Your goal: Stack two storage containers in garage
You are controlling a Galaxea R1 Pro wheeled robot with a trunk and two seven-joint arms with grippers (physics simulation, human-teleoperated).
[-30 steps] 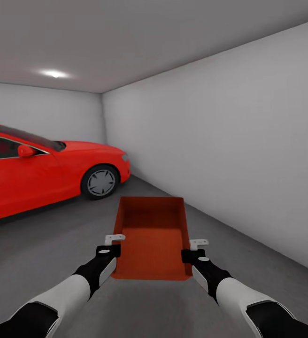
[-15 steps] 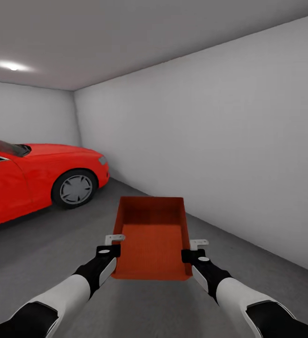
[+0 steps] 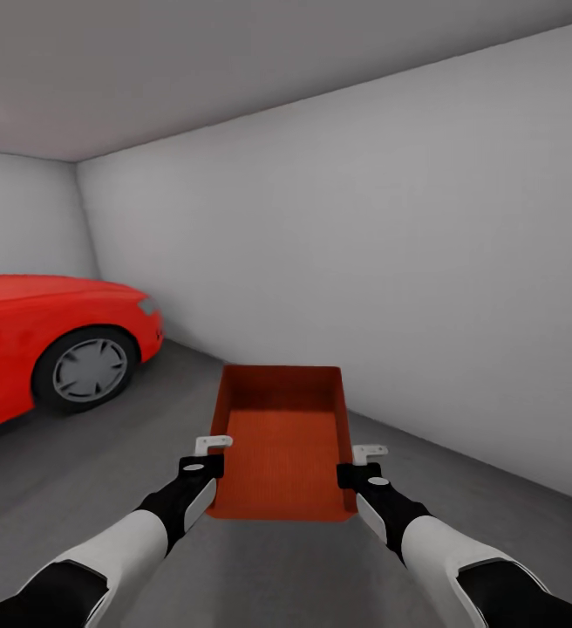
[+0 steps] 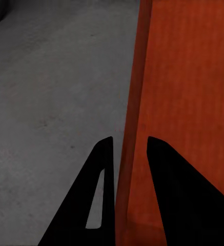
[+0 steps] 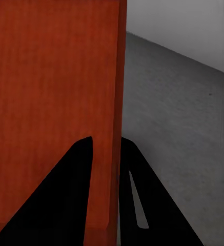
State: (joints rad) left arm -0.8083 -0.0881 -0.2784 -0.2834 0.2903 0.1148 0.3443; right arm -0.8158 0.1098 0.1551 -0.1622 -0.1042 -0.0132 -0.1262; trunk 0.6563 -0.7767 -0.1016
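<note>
I hold one orange-red open-topped storage container (image 3: 284, 436) level in front of me, above the garage's dark grey concrete floor (image 3: 94, 488). My left gripper (image 3: 213, 455) is shut on its left long wall, and the left wrist view shows the thin wall (image 4: 135, 102) pinched between the two dark fingers (image 4: 104, 174). My right gripper (image 3: 361, 462) is shut on the right long wall (image 5: 117, 77), with one finger inside the bin and one outside. The container is empty. The living room is out of view.
A red car (image 3: 51, 349) stands at the left, its front wheel (image 3: 88, 369) toward me. A plain pale grey wall (image 3: 408, 262) runs along the right and meets the back wall in a corner behind the car. Bare concrete lies below and ahead of the bin.
The whole view has swung to the right, so the car sits further left in the picture and the ceiling lamp has left it. Both grippers and the container keep their places before me.
</note>
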